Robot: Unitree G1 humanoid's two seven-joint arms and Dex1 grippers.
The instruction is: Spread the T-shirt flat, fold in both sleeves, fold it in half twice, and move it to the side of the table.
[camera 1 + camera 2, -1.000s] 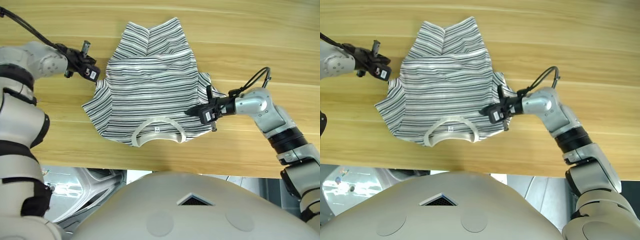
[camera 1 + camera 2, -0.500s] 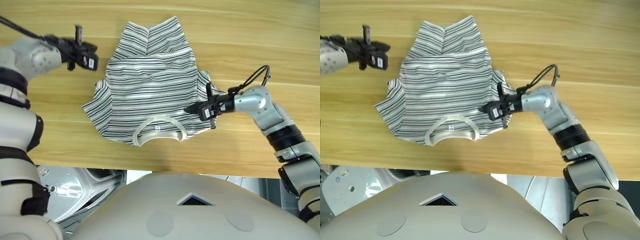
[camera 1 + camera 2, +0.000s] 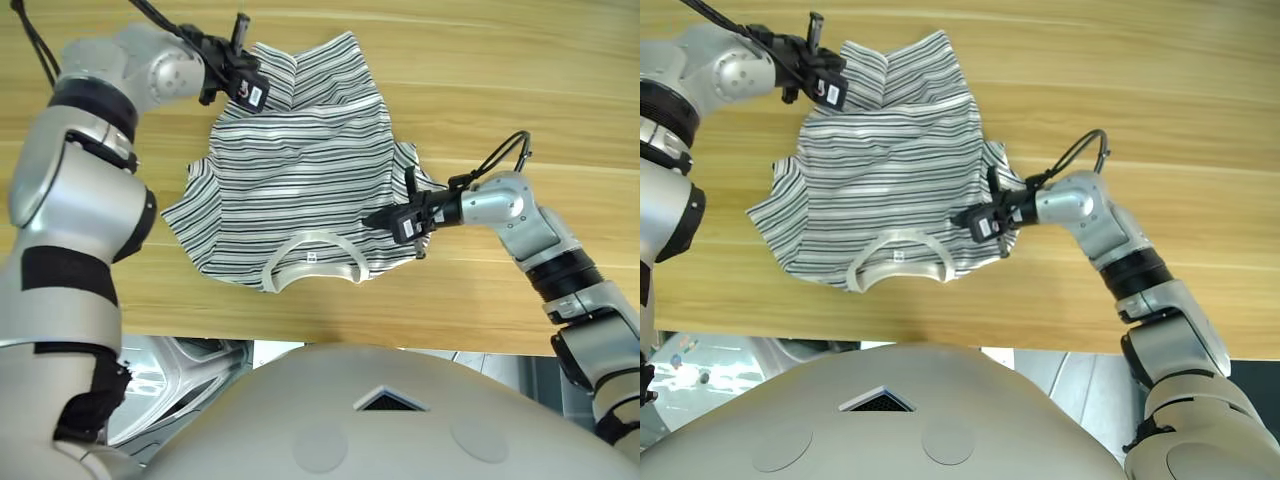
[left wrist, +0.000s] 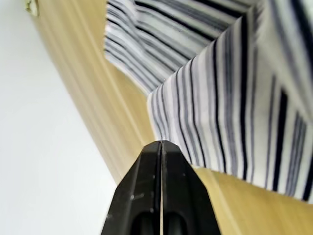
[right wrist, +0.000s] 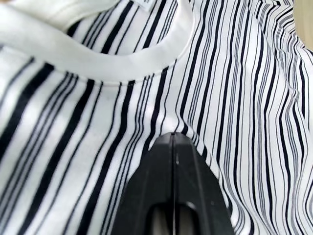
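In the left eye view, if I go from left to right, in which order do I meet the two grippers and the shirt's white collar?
left gripper → black-and-white striped T-shirt's white collar → right gripper

Bright, even light; faint soft shadows edge the T-shirt [image 3: 300,165]

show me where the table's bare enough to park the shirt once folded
Widest bare table right of the T-shirt, past the right arm. A narrower strip lies between shirt and left arm. Crowded at the shirt's far left corner by the left gripper, and beside the collar under the right gripper.
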